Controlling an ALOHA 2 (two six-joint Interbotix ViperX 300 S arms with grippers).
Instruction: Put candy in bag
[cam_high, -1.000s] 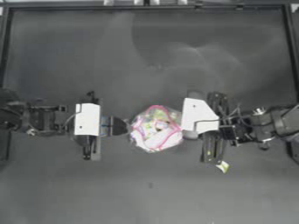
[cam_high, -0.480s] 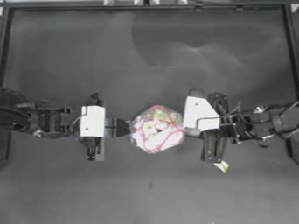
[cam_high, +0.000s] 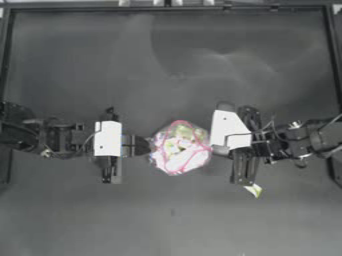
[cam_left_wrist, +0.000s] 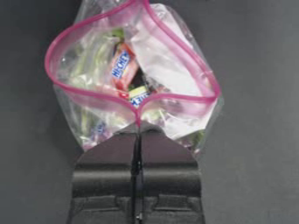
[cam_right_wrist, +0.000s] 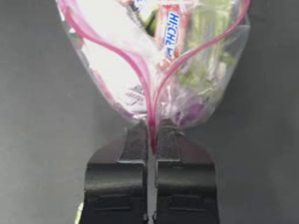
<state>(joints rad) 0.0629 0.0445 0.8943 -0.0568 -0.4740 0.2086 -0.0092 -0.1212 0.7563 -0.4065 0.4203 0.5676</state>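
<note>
The bag, a clear pouch with a pink rim and full of coloured sweets, lies at the table's middle between both arms. My left gripper is shut on its left rim; in the left wrist view the gripper pinches the pink strip and the bag gapes open. My right gripper is shut on the opposite rim, the gripper clamping the strip of the bag. The candy, small and yellow-green, lies loose on the table near the right arm, outside the bag; a sliver of the candy shows in the right wrist view.
The dark table has a raised frame along its far and side edges. Only the bag, the candy and the two arms show on it.
The left gripper has shifted a little to the right toward the bag, holding its rim. The right arm, the bag and the candy stay about where they were.
</note>
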